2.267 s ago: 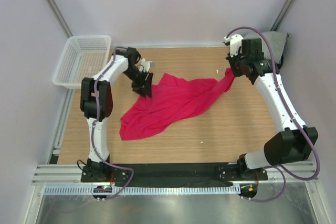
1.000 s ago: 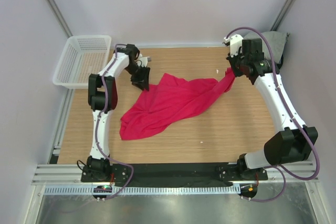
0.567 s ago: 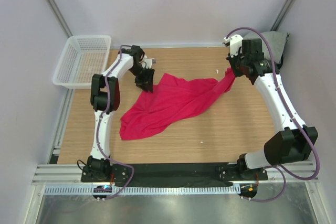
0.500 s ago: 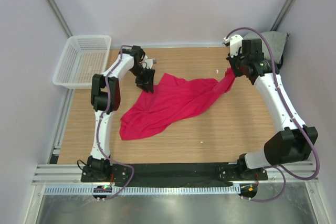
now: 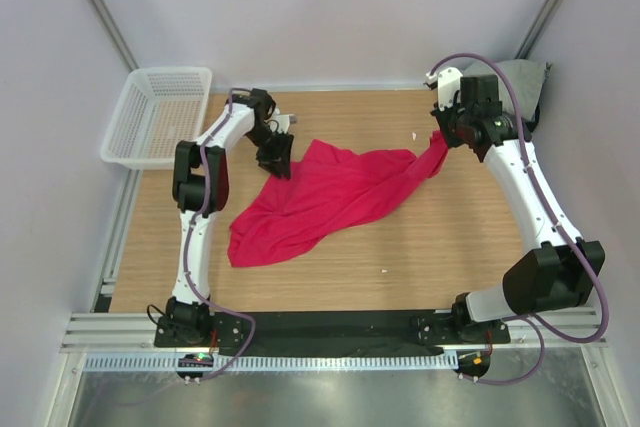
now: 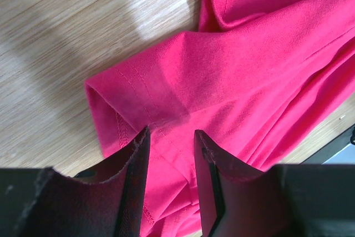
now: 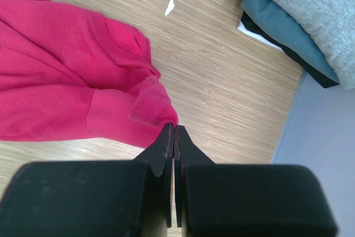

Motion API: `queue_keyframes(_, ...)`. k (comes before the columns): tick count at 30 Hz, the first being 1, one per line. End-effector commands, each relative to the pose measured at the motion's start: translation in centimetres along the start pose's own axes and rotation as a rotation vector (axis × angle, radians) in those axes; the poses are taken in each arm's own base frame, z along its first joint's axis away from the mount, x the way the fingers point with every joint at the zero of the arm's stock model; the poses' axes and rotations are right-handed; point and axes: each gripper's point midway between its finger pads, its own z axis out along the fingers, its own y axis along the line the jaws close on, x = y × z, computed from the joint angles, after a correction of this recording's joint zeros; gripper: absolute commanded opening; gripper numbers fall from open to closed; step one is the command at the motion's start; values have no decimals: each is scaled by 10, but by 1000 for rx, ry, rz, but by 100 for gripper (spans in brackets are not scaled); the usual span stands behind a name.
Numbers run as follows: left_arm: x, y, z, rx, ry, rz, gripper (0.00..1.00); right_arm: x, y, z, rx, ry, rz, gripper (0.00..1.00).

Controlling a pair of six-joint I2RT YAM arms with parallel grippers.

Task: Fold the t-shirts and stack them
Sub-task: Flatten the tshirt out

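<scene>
My left gripper: fingers spread, pinching nothing, tips down over cloth that shows in the gap between them.
Under my left gripper: a stitched hem of the crimson t-shirt, doubled over and lying flat. The hem's folded end sits just ahead and to the left of my fingertips.
Beyond that hem: bare wood of the table.
My right gripper: fingers pressed together, nipping a small bunched fold of the crimson t-shirt right at their tips.
From my right gripper: the cloth runs away to my left. In the top view it rises off the table toward my right gripper.
Between my two grippers: the rest of the crimson t-shirt, rumpled and unfolded, with my left gripper at its opposite edge.
Ahead of my right gripper: a white scrap on the wood, apart from the cloth.
Farther, ahead and right of my right gripper: a folded pile at the table's edge, with the grey t-shirt on top and the blue-grey t-shirt beneath. A white t-shirt shows only as a sliver at the bottom.
Farthest, out past my left gripper: the basket, well apart, off the table's corner.
</scene>
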Motion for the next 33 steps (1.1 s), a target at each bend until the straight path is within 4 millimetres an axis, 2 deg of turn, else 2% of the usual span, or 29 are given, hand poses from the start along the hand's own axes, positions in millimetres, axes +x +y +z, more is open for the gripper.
queue_keyframes(1, -3, -1, -12, -12, -26, 19, 39, -11, -9, -2, 30, -48, -7, 1)
queue_keyframes(5, -2, 2, -12, -33, -21, 21, 39, -9, -7, -2, 26, -41, -8, 1)
queue_keyframes(9, -14, 4, -35, -62, -86, 45, 40, -8, -7, -2, 25, -43, -8, 1)
queue_keyframes(16, -9, 2, -19, -47, -43, 36, 40, -11, -8, 2, 23, -47, -18, 1)
queue_keyframes(19, -10, -1, -19, -45, -50, 42, 40, -12, -9, 0, 26, -49, -20, 1)
queue_keyframes(22, -14, -1, -28, -75, -71, 49, 39, -10, -8, -2, 27, -47, -20, 1)
queue_keyframes(27, -24, -10, -57, -111, -149, 84, 40, -5, -6, 0, 22, -39, -20, 1)
queue_keyframes(29, -24, -11, -59, -116, -150, 83, 40, -4, -6, 1, 21, -36, -20, 1)
queue_keyframes(33, -18, -5, -48, -112, -119, 66, 40, -5, -6, 2, 17, -36, -20, 1)
